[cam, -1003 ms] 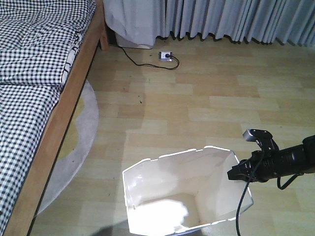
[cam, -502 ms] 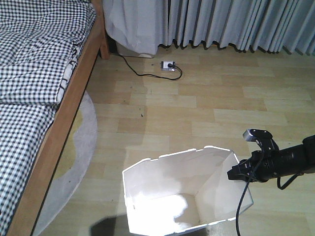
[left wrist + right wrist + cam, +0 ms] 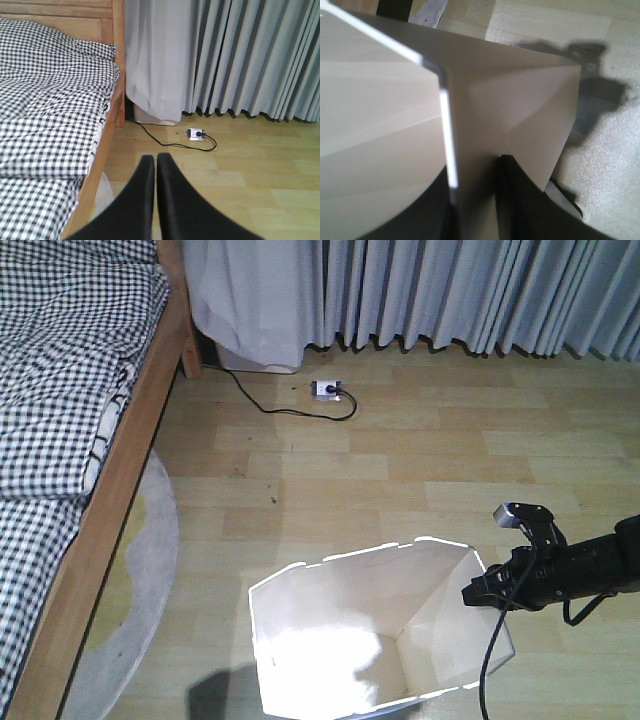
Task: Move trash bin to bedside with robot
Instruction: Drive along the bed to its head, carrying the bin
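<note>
The right gripper (image 3: 478, 594) is clamping the right wall of the trash bin (image 3: 300, 600), which is showing at lower centre, apart from the bed (image 3: 97, 530) along the left edge. The left gripper (image 3: 155, 195) is hanging with its fingers pressed together, empty.

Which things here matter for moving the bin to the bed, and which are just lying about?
Job: trash bin; right claw clamped on its wall; bed frame with checkered quilt.
Lying about: power strip and its cable; curtains; round rug; left claw, shut and empty.
</note>
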Tool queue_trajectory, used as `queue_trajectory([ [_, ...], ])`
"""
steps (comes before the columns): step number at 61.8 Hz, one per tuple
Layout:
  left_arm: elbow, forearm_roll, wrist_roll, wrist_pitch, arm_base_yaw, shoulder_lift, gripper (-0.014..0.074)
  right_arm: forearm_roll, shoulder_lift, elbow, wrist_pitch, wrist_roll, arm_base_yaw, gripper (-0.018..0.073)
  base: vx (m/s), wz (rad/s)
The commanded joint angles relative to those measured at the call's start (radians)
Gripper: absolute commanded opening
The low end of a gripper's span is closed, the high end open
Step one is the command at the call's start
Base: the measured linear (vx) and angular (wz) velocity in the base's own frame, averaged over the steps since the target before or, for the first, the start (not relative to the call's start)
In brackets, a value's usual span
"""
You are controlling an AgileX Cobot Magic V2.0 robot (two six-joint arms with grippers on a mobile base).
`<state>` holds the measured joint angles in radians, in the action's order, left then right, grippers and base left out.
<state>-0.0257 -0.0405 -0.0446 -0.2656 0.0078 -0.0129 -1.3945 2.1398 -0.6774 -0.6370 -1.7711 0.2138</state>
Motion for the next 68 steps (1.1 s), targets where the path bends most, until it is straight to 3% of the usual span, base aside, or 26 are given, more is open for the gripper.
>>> queue_trajectory([
  [1,-0.012,-0.004,-0.006,0.069,0.001,-0.014,-0.0006,-0.046,-0.063,-0.011,-0.223,0.008,0.004,-0.0003,0.19,-0.08],
  [68,-0.012,-0.004,-0.006,0.069,0.001,-0.014,-0.0006,-0.046,-0.063,-0.011,-0.223,0.008,0.004,-0.0003,0.2,0.01],
])
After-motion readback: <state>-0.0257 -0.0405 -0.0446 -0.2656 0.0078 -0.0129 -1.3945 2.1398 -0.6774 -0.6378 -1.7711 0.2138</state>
